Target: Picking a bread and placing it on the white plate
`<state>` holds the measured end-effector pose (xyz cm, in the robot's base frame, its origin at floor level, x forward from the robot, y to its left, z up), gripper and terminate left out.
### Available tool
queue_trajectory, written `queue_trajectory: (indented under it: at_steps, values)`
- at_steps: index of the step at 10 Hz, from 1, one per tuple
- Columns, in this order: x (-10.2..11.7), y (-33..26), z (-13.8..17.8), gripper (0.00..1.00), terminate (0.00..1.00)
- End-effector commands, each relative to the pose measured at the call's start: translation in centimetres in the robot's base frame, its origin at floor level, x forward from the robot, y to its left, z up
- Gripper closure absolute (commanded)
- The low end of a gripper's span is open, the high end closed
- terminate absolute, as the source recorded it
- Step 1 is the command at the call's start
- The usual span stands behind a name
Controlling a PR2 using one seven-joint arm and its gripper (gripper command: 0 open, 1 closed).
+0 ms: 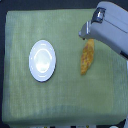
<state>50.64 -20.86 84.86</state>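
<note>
The bread [87, 58], a long golden-orange loaf with a bumpy crust, lies on the green cloth toward the exterior view's right, its length running top to bottom. Its upper end sits under the grey gripper [87, 33], which reaches in from the upper right corner. I cannot make out whether the fingers are open or shut, nor whether they touch the loaf. The white plate [42, 60], round and glossy with a raised rim, rests on the cloth left of centre with nothing on it, about a plate's width from the bread.
A green woven cloth [60, 100] covers the table, with dark surroundings past its edges. The arm's bulky grey body [112, 27] fills the upper right corner above the cloth. Small pale objects show at the bottom edge [75, 126].
</note>
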Motion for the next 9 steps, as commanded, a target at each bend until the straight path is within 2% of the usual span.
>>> queue_trajectory:
  at_steps: [1, 3, 5, 9]
  values:
    - [0.4, 2.2, -4.9, 0.00, 0.00]
    - [0.3, 1.3, -6.3, 0.00, 0.00]
    - [1.6, -0.4, -8.7, 0.00, 0.00]
    - [1.5, -1.7, -10.3, 0.00, 0.00]
